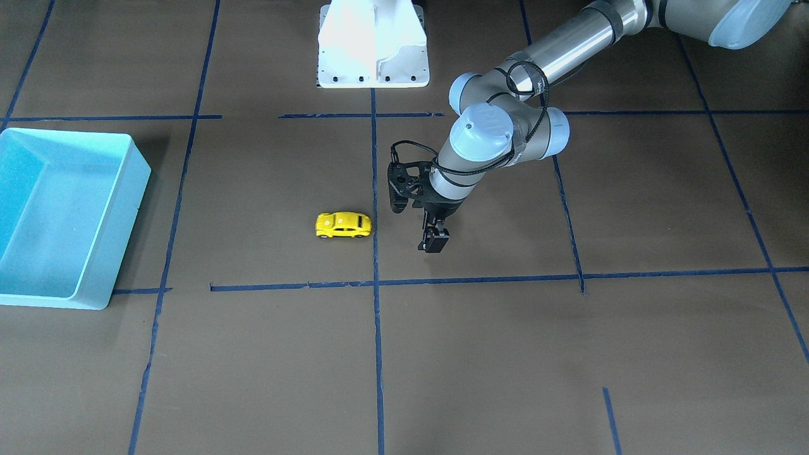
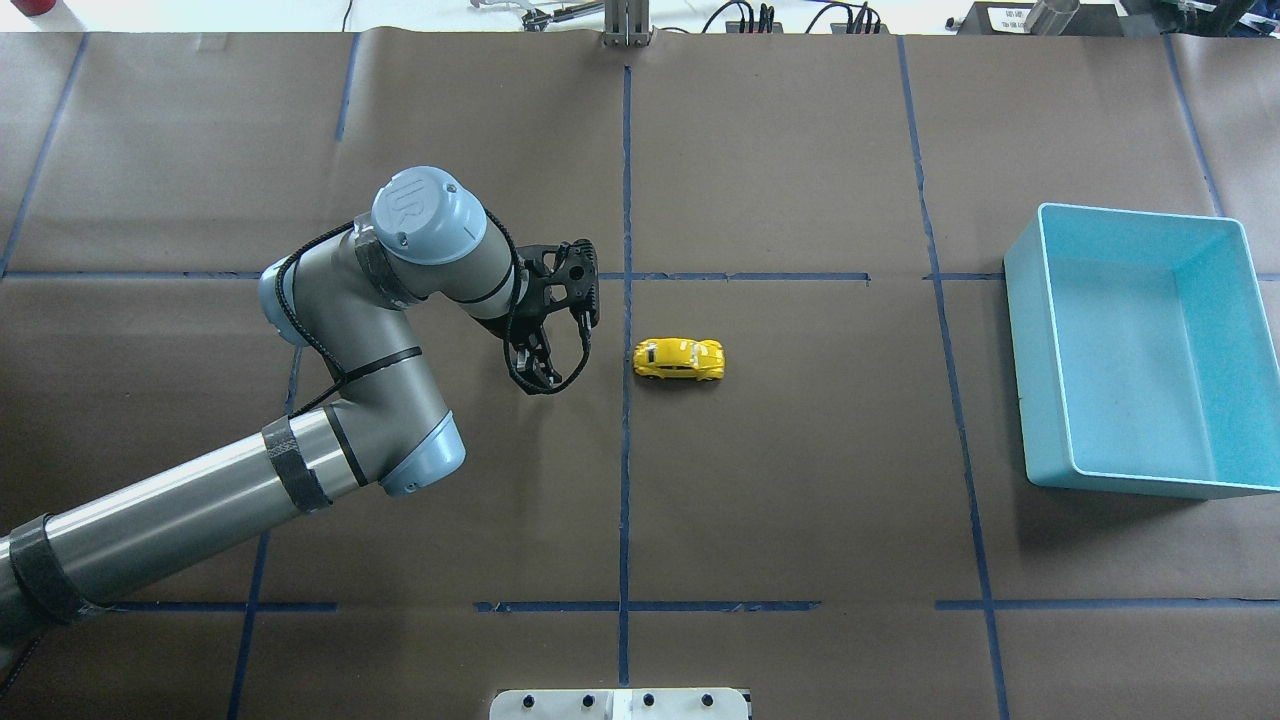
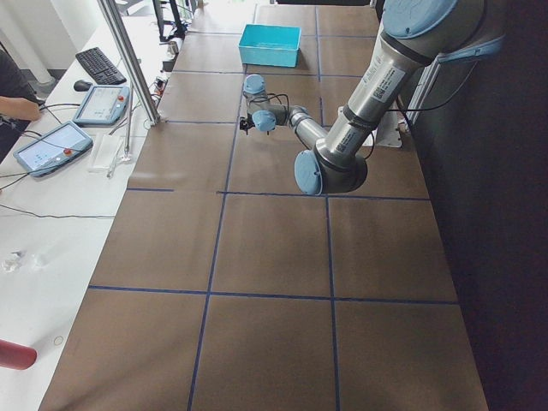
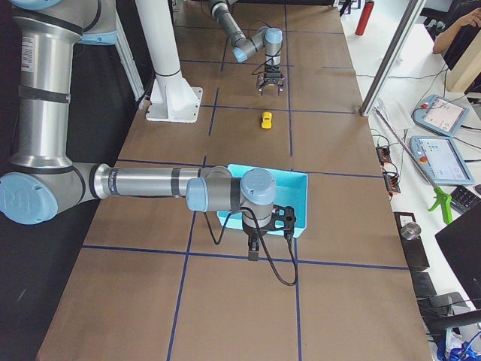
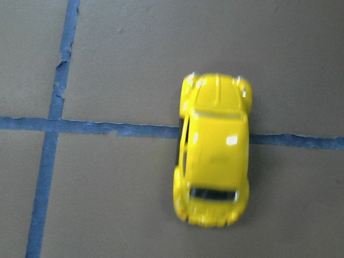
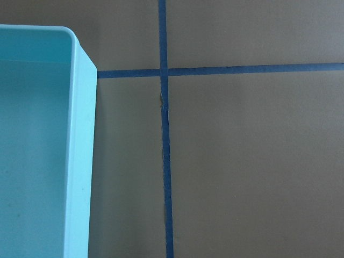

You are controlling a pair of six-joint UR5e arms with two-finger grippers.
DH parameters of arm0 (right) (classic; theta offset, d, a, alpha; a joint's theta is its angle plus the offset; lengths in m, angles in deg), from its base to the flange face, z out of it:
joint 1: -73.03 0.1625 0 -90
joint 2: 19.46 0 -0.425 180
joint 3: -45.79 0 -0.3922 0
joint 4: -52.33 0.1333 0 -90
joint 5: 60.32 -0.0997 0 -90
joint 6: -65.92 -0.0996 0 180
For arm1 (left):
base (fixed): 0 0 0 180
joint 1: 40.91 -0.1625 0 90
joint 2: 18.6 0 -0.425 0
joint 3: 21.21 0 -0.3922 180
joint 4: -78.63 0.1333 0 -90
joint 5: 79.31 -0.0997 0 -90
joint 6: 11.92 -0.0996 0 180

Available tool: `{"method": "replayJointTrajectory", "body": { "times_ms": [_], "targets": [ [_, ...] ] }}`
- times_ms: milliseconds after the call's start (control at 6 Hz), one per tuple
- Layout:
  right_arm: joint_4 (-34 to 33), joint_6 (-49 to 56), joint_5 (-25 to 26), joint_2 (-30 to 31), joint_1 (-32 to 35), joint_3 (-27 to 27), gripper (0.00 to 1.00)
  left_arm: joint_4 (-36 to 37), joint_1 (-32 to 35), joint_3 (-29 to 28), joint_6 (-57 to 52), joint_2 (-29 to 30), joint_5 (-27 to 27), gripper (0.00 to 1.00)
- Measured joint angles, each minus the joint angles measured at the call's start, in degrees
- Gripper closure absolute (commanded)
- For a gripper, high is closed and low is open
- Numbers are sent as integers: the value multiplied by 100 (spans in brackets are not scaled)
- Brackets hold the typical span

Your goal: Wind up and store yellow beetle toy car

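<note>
The yellow beetle toy car (image 1: 343,224) stands on its wheels on the brown table, just beside the centre tape line (image 2: 679,359). It fills the left wrist view (image 5: 213,150) and shows small in the exterior right view (image 4: 266,120). My left gripper (image 1: 435,240) points down a short way to the side of the car, apart from it (image 2: 535,375); it looks open and empty. My right gripper (image 4: 253,254) hangs over the table by the turquoise bin's near corner (image 4: 297,192); it is open.
The turquoise bin (image 2: 1140,370) holds nothing and stands at the table's right end (image 1: 126,234), with its rim in the right wrist view (image 6: 80,161). The white robot base (image 1: 373,44) is at the table's edge. Blue tape lines cross the brown surface.
</note>
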Motion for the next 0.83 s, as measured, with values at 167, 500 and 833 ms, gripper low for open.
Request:
{"method": "replayJointTrajectory", "body": {
  "times_ms": [167, 500, 833],
  "targets": [
    [0, 0, 0, -4, 4, 0, 0, 3, 0, 0, -7, -6, 0, 0],
    [6, 0, 0, -7, 7, 4, 0, 150, 113, 70, -24, -17, 23, 0],
    [8, 0, 28, -18, 7, -6, 0, 1177, 830, 349, -3, -214, 100, 0]
  ]
}}
